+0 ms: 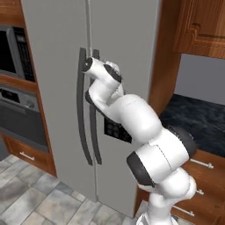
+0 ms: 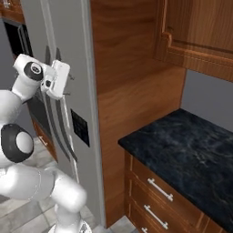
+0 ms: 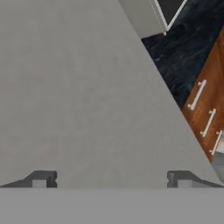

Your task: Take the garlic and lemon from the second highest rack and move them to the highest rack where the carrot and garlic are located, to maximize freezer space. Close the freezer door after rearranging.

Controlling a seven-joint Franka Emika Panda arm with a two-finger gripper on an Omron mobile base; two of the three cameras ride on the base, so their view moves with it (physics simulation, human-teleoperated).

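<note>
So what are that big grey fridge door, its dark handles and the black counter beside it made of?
The freezer door looks like matte painted or brushed metal: flat, even grey, no reflections. Its handle seems dark plastic or coated metal, smooth and slightly bowed. The counter looks like polished dark stone, mottled with pale veins. Being rendered, all of this is only appearance.

Freezer — matte grey door panels with dark vertical handles. Surrounding cabinets — warm reddish-brown wood grain; drawers with silver bar pulls. Countertop: black, mottled with faint grey veining. Floor tiles: grey stone pattern. Arm: white, dark joints.
</note>
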